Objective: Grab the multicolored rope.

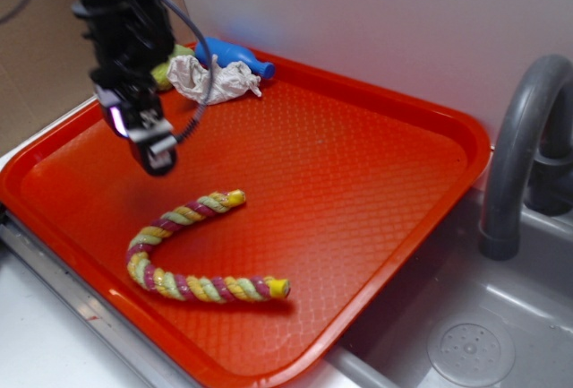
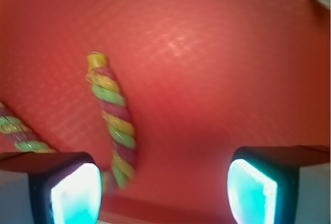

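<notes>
I see my tool (image 2: 164, 190) spread wide and empty, its two pads (image 2: 76, 195) touching nothing as it hangs above the red tray (image 1: 376, 191). The multicolored rope (image 2: 114, 120) lies curled on the tray just under the tool's left pad; the right pad faces bare tray.

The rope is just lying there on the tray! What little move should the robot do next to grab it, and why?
Probably drop lower and slide toward the multicolored rope. The gripper hangs open above the red tray, holding nothing, and in the wrist view the rope sits by one finger rather than centered between both.
</notes>
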Controlling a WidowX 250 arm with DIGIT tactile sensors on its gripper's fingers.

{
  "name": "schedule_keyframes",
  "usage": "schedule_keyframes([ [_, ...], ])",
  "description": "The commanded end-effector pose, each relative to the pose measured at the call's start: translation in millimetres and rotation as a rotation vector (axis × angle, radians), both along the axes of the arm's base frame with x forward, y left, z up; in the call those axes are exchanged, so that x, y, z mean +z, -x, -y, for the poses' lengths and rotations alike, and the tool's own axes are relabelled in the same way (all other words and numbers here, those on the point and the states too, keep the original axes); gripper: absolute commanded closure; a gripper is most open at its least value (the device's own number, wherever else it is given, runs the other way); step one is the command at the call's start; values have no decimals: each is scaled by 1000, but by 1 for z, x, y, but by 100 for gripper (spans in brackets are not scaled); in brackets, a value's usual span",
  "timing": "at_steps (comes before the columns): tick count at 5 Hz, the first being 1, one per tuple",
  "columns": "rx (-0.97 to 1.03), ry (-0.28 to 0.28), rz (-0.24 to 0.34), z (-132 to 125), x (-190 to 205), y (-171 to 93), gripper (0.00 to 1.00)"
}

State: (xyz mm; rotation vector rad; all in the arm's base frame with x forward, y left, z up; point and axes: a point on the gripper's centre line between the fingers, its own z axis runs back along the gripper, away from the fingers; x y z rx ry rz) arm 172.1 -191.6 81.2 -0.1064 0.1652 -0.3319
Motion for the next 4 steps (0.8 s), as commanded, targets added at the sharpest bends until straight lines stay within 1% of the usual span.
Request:
schedule_keyframes([
  [1, -115, -53, -33, 34, -22, 10, 0],
  [2, -148, -58, -59, 38, -33, 11, 0],
  [3, -134, -115, -101, 36, -45, 11, 0],
  [4, -106, -125, -119, 32, -45, 14, 99],
])
